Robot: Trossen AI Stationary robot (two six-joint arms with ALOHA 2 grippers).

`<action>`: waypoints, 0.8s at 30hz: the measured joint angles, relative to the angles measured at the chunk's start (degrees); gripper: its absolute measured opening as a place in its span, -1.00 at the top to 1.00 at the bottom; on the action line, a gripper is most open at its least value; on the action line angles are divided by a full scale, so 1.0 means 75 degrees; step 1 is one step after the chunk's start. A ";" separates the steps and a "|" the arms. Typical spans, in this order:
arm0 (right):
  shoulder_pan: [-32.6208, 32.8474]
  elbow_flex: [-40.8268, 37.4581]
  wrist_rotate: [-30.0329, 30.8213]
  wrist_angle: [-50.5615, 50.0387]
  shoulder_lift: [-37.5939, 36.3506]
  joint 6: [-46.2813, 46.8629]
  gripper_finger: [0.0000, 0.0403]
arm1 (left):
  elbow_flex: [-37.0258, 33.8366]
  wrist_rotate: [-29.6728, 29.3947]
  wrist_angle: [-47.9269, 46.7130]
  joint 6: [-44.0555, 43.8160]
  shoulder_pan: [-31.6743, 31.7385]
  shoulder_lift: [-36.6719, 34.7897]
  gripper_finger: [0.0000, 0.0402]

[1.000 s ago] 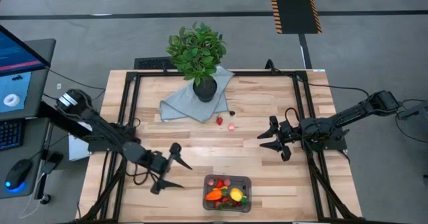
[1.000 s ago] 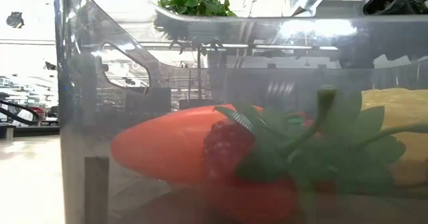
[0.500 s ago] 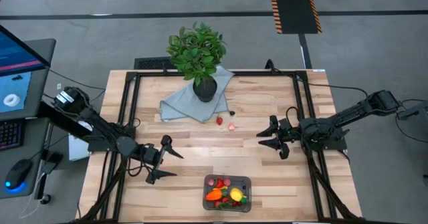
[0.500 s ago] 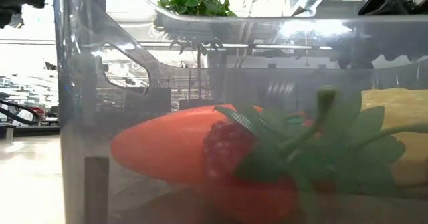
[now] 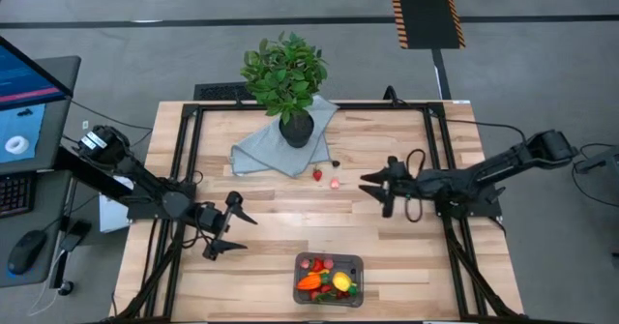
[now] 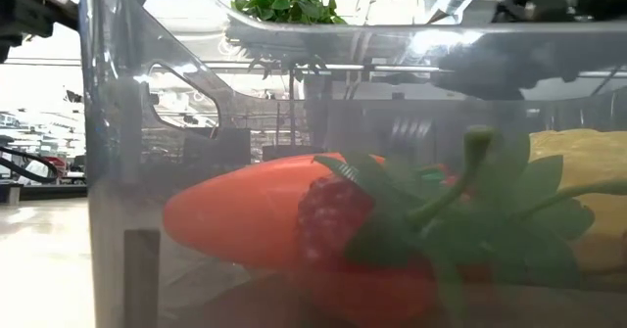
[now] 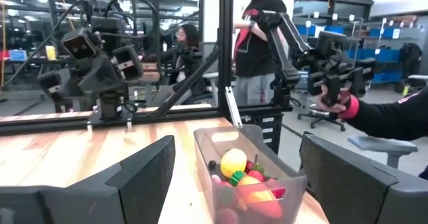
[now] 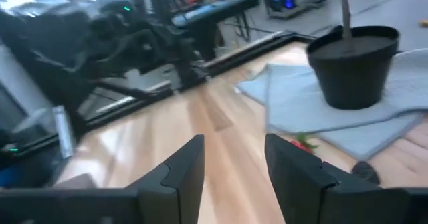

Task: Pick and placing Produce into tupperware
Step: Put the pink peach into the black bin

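Holding nothing, right gripper (image 5: pixel 379 190) w/ fingers parted hovers mid-desk near loose strawberry (image 5: pixel 317 175) & pink berry (image 5: pixel 336 182). Left gripper (image 5: pixel 224 229) spread wide, empty, beside tupperware (image 5: pixel 329 278) w/ carrot (image 5: pixel 309 282), lemon (image 5: pixel 341 282) at front desk (image 5: pixel 387 256) edge.

Even, bright overhead light on the surface (image 5: pixel 377 237), shadows soft. Low view hazy through the tub (image 6: pixel 127 122) wall, ceiling glare above. Right wrist view motion-blurred; pot (image 8: pixel 351 67) soft.
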 joint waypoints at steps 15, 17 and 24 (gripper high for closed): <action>-0.0748 0.1628 -0.0582 -0.0858 0.2736 -0.0027 0.15 | -0.0409 -0.1123 0.0188 -0.0367 -0.0009 0.0029 -0.54; -0.0835 0.1628 -0.0579 -0.0526 0.3089 -0.0003 0.16 | -0.0409 -0.1046 0.0085 -0.0243 -0.0012 0.0026 -0.54; -0.1227 0.1631 -0.0633 0.0795 0.4108 -0.0051 0.18 | -0.0418 -0.2090 0.0218 -0.0257 -0.0029 -0.0094 -0.54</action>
